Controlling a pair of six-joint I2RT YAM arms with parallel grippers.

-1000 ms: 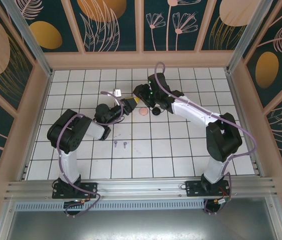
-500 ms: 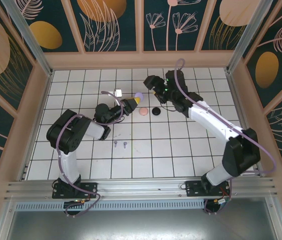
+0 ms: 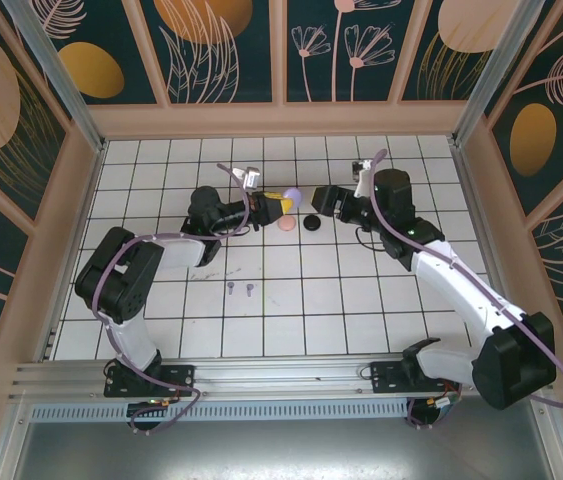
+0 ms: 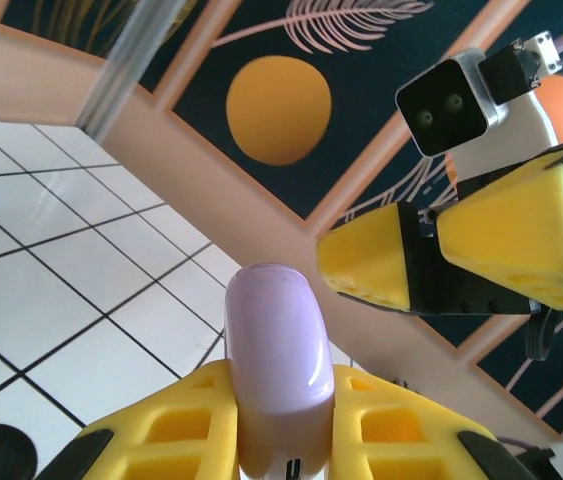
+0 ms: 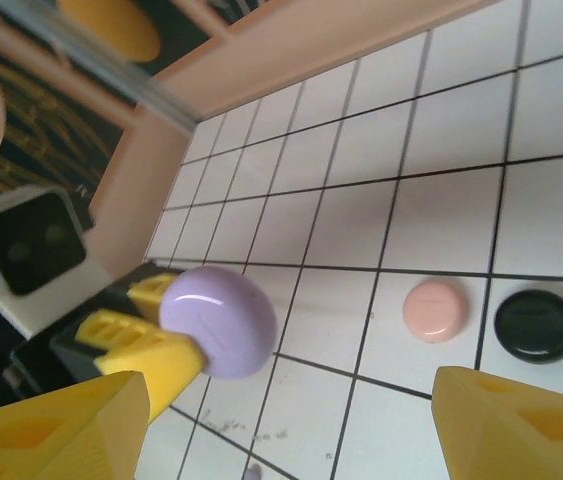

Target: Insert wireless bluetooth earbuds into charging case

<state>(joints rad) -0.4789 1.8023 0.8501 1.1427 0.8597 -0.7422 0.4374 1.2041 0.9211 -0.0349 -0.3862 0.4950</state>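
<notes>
Two grippers meet over the far tiles (image 3: 161, 180). Your left gripper (image 3: 277, 204) is clamped on the purple case (image 3: 292, 196), held edge-up. Your right gripper (image 4: 431, 255) gapes empty at its 3 o'clock. The pink case (image 3: 286, 224) and black case (image 3: 311, 222) lie closed at its 6 o'clock. Two earbuds (image 3: 232, 289) lie loose at the pink case's 7 o'clock, so I judge nothing is inserted yet.

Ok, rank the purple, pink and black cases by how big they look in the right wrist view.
1. purple case, though held off the tiles and likely nearer the camera, so unsure.
2. black case.
3. pink case, only slightly smaller.
</notes>
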